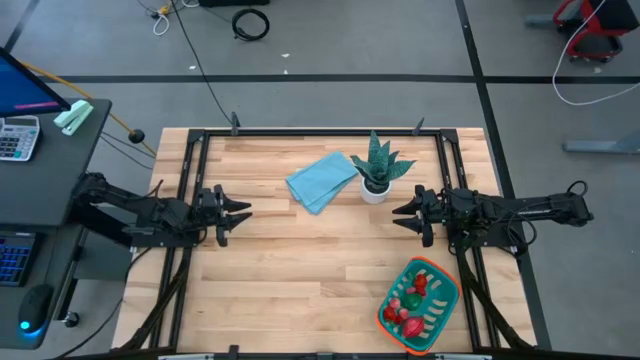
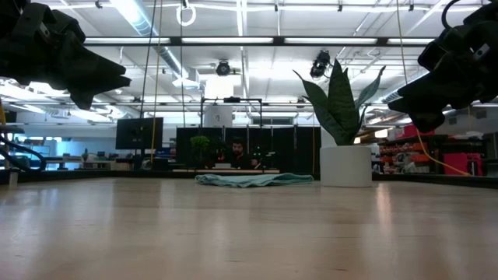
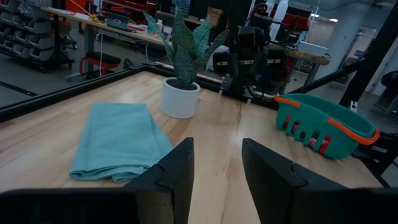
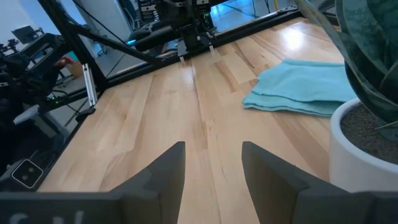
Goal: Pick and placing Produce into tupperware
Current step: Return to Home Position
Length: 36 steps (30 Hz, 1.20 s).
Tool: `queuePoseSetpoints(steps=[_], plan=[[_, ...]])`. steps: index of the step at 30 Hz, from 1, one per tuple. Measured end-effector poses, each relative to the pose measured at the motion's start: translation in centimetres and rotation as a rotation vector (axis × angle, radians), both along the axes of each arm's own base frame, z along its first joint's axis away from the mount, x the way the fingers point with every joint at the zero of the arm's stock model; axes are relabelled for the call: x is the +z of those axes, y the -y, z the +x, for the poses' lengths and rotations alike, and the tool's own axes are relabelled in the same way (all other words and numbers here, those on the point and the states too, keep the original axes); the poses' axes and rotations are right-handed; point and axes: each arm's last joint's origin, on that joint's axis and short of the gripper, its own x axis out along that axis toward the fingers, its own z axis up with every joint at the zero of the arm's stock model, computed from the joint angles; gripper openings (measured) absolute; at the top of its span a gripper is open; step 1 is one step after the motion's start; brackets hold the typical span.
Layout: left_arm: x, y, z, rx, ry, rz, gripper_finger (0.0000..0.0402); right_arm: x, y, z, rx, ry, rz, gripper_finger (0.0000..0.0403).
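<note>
The teal tupperware [image 1: 419, 305] with its orange rim stands on the table near the near right corner; it also shows in the left wrist view [image 3: 323, 126]. Red and pink produce pieces [image 1: 405, 300] and one round green piece [image 1: 396, 304] lie inside it. My left gripper [image 1: 241, 213] hovers open above the table's left side. My right gripper [image 1: 400, 216] hovers open above the right side, beside the potted plant. Neither touches anything.
A light blue folded cloth [image 1: 322, 181] lies flat at the table's far middle. A spiky green plant in a white pot [image 1: 378, 170] stands right of it, close to my right gripper. Bare wood stretches between the two grippers.
</note>
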Motion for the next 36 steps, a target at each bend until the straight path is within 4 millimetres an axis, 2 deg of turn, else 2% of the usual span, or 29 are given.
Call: queuePoseSetpoints(steps=[8,20,36], plan=[[0.00,-0.01,0.00,0.001,0.000,0.000,0.0153,0.00,0.00,0.00,0.000,0.000,0.000,0.0167],[-0.01,0.00,0.00,0.001,0.000,0.000,0.0140,0.00,0.00,0.00,0.000,0.000,0.000,0.0167],[-0.01,0.00,0.00,0.000,0.000,0.000,0.0149,0.00,0.00,0.00,0.000,0.000,0.000,0.0167]])
